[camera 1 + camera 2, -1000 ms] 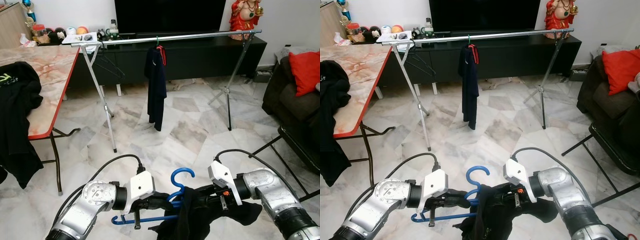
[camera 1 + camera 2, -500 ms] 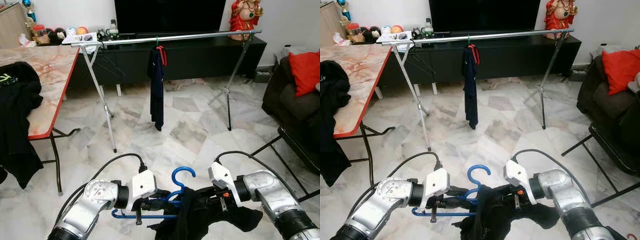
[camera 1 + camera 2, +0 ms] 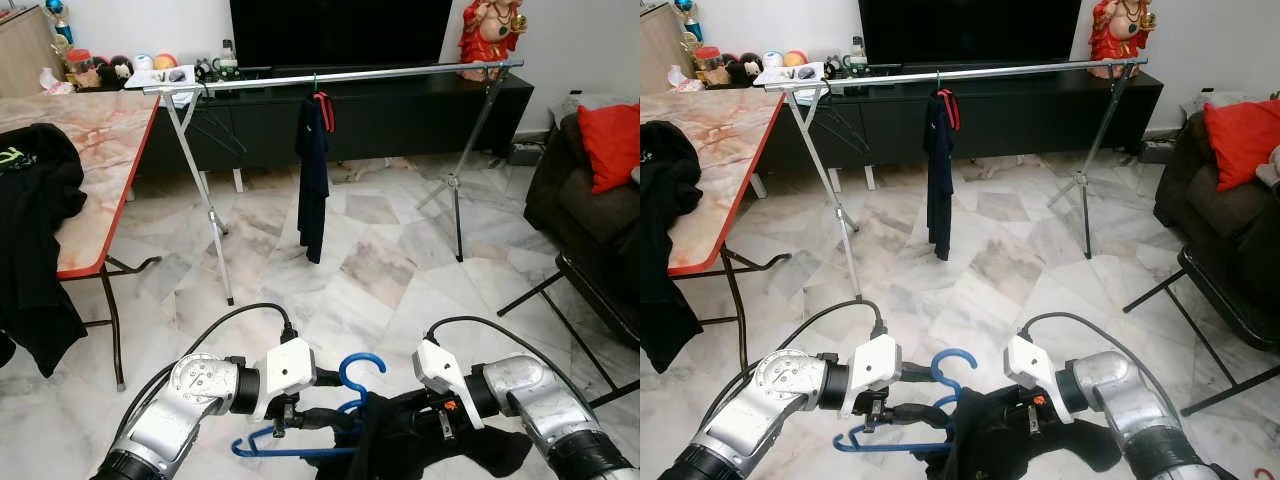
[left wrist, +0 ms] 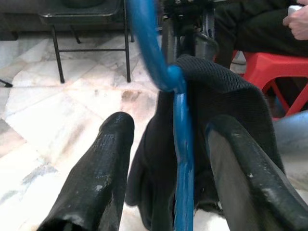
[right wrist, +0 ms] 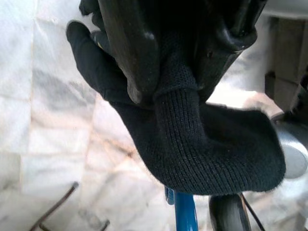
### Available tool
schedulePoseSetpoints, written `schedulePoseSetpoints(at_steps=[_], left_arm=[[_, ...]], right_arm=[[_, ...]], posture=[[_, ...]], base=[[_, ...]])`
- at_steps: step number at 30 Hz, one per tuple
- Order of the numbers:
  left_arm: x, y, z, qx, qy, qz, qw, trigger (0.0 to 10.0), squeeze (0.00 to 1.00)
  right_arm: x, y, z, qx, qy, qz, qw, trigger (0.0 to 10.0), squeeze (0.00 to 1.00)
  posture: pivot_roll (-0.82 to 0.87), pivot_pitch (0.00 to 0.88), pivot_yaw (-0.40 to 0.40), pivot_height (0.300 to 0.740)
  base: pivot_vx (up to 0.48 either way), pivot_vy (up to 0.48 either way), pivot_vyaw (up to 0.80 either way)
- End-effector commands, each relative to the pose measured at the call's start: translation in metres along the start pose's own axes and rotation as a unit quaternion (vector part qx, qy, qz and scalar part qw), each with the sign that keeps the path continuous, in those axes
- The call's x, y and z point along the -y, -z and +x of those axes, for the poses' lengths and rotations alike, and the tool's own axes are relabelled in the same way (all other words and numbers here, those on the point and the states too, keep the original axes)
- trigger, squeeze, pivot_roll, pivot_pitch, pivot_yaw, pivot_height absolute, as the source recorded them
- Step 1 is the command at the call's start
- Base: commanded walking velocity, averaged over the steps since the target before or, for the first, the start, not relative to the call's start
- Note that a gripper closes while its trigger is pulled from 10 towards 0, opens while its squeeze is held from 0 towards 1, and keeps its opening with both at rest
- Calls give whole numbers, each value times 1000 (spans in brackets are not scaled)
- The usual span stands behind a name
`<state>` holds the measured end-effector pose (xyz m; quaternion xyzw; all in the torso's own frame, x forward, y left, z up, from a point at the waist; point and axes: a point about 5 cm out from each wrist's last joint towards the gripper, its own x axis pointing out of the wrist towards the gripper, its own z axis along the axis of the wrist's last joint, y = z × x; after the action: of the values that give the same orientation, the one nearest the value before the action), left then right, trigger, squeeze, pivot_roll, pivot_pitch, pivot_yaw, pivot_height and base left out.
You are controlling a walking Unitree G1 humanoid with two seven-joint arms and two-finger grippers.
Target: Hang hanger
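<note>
Pinching ribbed black knit garment (image 5: 202,144): right gripper (image 5: 178,72); left gripper (image 4: 173,183) spread around glossy blue plastic hanger (image 4: 180,144).

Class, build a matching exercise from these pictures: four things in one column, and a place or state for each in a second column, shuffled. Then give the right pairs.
Things:
1. blue hanger
2. navy shirt
3. red cushion
4. black jacket

Places or states:
A. draped over the table's edge
B. hanging from the rail
C. on the dark sofa
D. between the two grippers, with a black garment on it

Pairs: 1-D, 2-B, 3-C, 4-A
</note>
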<state>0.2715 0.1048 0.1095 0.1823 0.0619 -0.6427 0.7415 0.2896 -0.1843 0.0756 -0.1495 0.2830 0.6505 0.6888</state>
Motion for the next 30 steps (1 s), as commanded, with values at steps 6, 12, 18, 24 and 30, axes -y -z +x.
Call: schedulePoseSetpoints(at_steps=[6,12,18,24,30], left_arm=[[-12,3,-18,-8,-49,-6,999,10000,1000],[-21,13,-33,10,-168,-34,985,10000,1000],[-28,37,-44,16,-336,-80,938,10000,0],[-25,64,-54,30,-468,-164,868,10000,0],[-13,98,-66,-5,-552,-227,803,10000,0]], right_arm=[[-2,27,-6,-38,58,29,997,0,0],[1,37,-11,-21,119,59,991,0,0],[11,32,-9,30,203,80,975,0,0],[18,29,-1,80,271,109,953,824,0],[24,44,5,133,413,222,873,10000,0]], posture=[[43,29,3,740],[43,28,2,740],[52,39,4,740],[55,46,4,740],[58,59,5,740]], base=[[0,0,0],[0,0,0],[0,0,0],[0,0,0],[0,0,0]])
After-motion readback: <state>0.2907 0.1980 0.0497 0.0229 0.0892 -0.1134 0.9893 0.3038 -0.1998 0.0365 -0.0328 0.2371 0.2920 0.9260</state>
